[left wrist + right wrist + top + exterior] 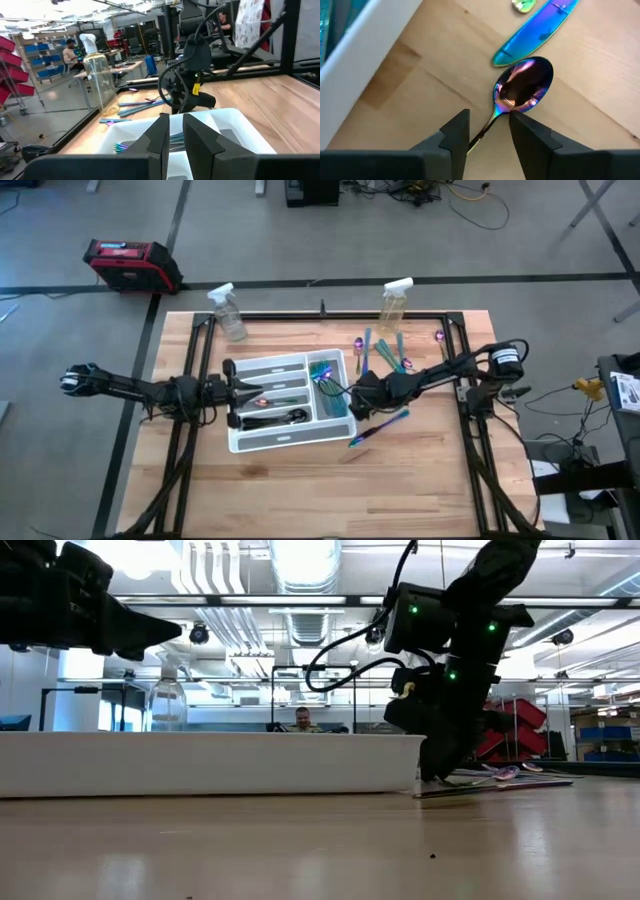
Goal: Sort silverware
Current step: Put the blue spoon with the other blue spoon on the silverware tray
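A white divided tray (285, 442) sits mid-table and holds several pieces of silverware (325, 375). My right gripper (490, 122) slants down just off the tray's right end, open. Its fingers stand on either side of the neck of an iridescent purple spoon (525, 85) that lies flat on the wood. A blue knife (535, 35) lies beside the spoon. More loose silverware (385, 355) lies toward the far right. My left gripper (175, 132) hovers level over the tray's left end, nearly shut, with only a thin slit between its fingers and nothing in it.
Two clear spray bottles (230, 315) (395, 305) stand at the far edge. A black frame rail (330, 315) runs round the work area. Bare wood (330, 490) lies on the near side of the tray. A person (302, 720) sits in the room behind.
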{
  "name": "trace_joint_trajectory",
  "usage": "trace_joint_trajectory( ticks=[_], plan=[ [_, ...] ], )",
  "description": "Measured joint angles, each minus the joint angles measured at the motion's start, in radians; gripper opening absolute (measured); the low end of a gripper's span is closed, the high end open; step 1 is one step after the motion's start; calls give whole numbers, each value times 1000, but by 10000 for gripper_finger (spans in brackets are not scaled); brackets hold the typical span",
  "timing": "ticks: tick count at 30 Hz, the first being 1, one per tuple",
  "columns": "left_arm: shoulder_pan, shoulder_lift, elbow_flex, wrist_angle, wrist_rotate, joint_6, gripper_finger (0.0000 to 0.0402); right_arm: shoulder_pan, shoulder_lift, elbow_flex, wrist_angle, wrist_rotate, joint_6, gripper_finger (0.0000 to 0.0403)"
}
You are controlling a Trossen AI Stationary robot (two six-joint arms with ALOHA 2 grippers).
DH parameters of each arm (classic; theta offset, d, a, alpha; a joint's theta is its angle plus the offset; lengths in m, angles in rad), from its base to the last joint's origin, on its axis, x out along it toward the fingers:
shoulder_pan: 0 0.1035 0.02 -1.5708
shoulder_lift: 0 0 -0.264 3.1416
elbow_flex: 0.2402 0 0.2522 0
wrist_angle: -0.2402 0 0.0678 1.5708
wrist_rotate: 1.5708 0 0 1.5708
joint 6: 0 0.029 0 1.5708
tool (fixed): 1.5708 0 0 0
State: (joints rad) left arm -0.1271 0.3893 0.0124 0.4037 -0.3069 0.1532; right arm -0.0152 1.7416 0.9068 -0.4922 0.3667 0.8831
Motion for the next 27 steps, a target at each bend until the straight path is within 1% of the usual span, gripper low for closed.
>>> trace_joint_trajectory(
  ticks=[3, 7, 12, 14, 16, 19, 21, 24, 27],
  plan=[
    [0, 2, 0, 16, -31, -2, 39, -24, -1, -4, 1, -41, 22, 102],
    [0, 2, 0, 34, -35, 5, 39, -27, -1, -4, 1, -45, 36, 66],
    [0, 4, 0, 57, -41, 59, 39, -38, -1, 1, -10, -67, -30, 9],
    [0, 4, 0, 53, -69, 64, 39, -46, -2, 11, -14, -80, -72, 6],
    [0, 4, 0, 40, -120, 47, 39, -56, -2, 24, -22, -102, -119, 7],
    [0, 4, 0, 25, -209, -35, 39, -64, 0, 41, -42, -121, -203, 2],
    [0, 4, 0, 26, -248, -97, 39, -65, 1, 53, -69, -123, -264, 2],
    [0, 5, 0, 23, -251, -126, 39, -67, -14, 56, -106, -129, -369, 1],
    [-1, 15, 0, -23, -249, -120, 39, -71, -47, 57, -101, -127, -497, 1]
  ],
)
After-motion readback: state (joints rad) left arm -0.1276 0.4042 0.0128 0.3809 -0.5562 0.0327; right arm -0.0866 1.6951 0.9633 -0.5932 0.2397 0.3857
